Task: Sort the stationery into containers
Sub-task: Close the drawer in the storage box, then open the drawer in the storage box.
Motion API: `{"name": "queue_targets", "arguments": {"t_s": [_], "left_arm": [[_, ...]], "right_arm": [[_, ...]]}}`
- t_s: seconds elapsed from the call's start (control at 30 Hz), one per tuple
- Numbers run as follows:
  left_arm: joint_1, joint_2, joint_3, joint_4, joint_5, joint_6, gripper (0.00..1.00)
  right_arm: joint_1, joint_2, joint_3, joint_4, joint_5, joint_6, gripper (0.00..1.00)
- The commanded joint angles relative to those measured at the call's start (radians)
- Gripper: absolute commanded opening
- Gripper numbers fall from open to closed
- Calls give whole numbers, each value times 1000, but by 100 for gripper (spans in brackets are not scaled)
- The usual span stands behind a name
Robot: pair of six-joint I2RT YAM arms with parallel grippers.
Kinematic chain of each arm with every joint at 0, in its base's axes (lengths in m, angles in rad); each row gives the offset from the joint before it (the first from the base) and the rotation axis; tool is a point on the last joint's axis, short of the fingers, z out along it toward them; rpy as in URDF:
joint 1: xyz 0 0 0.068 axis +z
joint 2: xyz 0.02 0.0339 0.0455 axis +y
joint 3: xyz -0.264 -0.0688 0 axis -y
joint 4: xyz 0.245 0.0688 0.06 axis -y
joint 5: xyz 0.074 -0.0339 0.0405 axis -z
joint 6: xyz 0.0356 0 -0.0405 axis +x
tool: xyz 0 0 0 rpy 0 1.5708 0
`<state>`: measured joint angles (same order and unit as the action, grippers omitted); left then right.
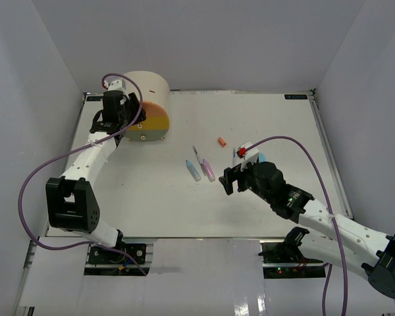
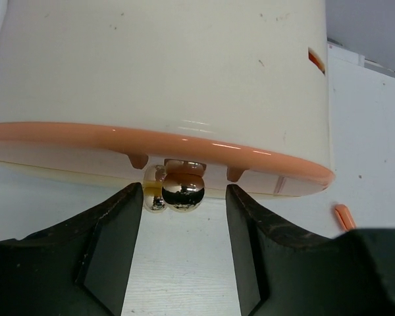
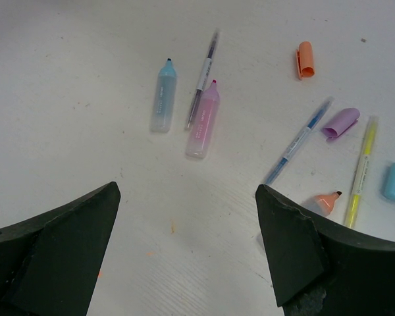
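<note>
The knob (image 2: pixel 183 190) of the orange drawer (image 2: pixel 85 135) is being straddled, untouched, by the half-spread, empty left gripper (image 2: pixel 184 204); closing should be centred on it. The right gripper (image 3: pixel 187 192) is being held wide, empty.

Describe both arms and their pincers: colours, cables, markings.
Left arm and right arm: white links, black joint housings, a purple cable looping along each. Left pincer and right pincer: matte black, wedge-shaped fingers. No readable markings.
</note>
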<state>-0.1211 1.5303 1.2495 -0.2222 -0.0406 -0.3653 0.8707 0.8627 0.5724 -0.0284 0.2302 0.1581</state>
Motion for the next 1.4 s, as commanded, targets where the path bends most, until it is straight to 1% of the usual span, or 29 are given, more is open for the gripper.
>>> {"name": "queue_targets", "arguments": {"t_s": [0.0,0.1,0.3,0.43,0.77,0.87,1.1,1.37], "left_arm": [[-2,-85,-33,30,-1,-12,65],[-2,-148,-122,37,1,-17,66],[0,-217,-307,142,2,5,66],[3,-216,-387,300,4,25,63],[18,-134,-400,460,1,55,58],[18,-104,-375,462,-11,71,57],[18,-49,-357,481,8,83,55],[18,-33,-352,506,16,83,54]], "right_arm": [[1,-7,-9,30,-8,12,90],[1,-5,-14,30,-14,14,90],[1,5,-23,42,-29,14,90],[1,2,-25,48,-34,15,90],[1,-31,-43,42,-22,14,90],[1,-36,-43,38,-20,14,90],[1,-42,-42,31,-12,14,90],[1,-42,-45,30,-8,12,90]]}}
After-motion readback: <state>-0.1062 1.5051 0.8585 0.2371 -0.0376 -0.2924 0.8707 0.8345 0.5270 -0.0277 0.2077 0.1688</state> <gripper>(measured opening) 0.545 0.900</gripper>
